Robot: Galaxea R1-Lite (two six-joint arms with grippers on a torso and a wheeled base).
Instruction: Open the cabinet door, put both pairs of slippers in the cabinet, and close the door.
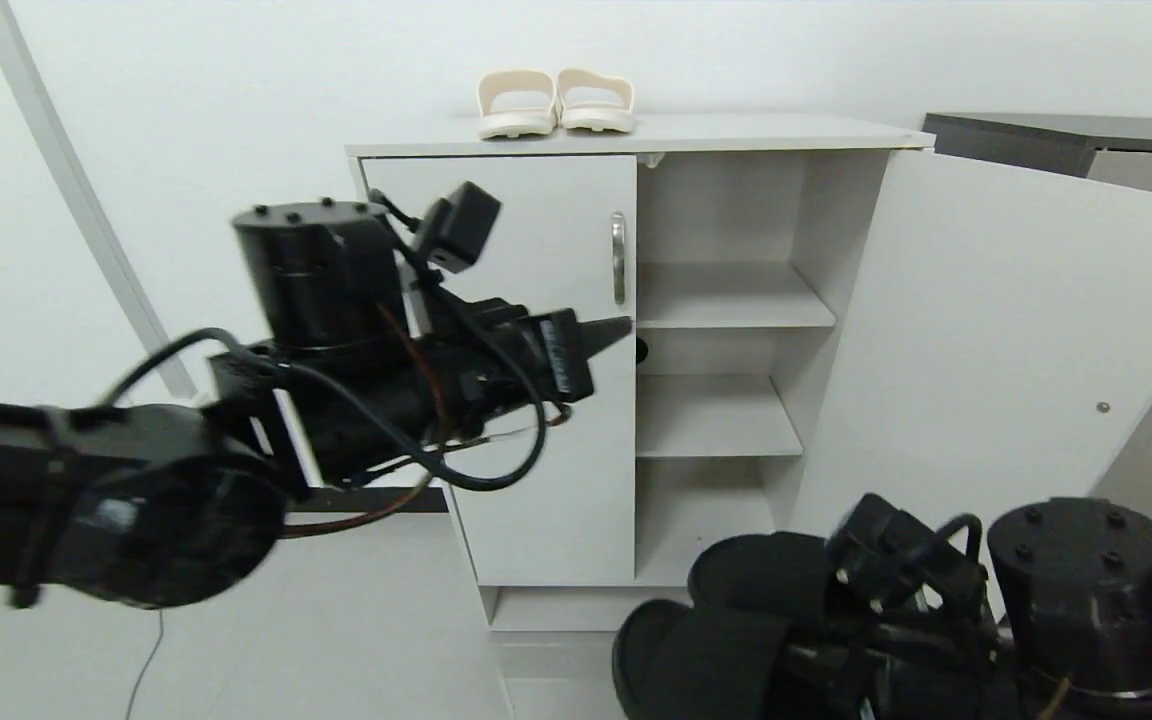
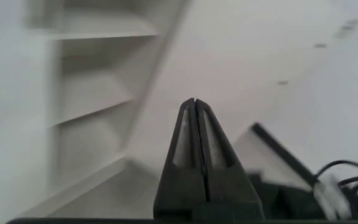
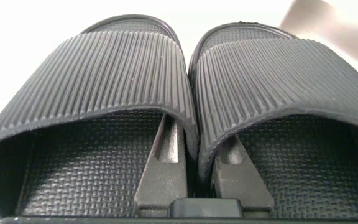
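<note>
A white cabinet (image 1: 626, 132) stands against the wall with its right door (image 1: 996, 340) swung open and its left door (image 1: 536, 400) closed. Its bare shelves (image 1: 726, 300) show inside. A cream pair of slippers (image 1: 556, 102) rests on the cabinet top. My left gripper (image 1: 621, 330) is shut and empty, level with the upper shelf, in front of the closed door's inner edge near the handle (image 1: 618, 258). My right gripper (image 3: 191, 168) sits low in front of the open compartment, shut on the inner edges of the black pair of slippers (image 1: 736, 620), one finger inside each strap.
A grey cabinet (image 1: 1076, 140) stands behind the open door at the right. A slanted grey strip (image 1: 76, 200) runs down the wall at the left. The floor in front of the cabinet is pale.
</note>
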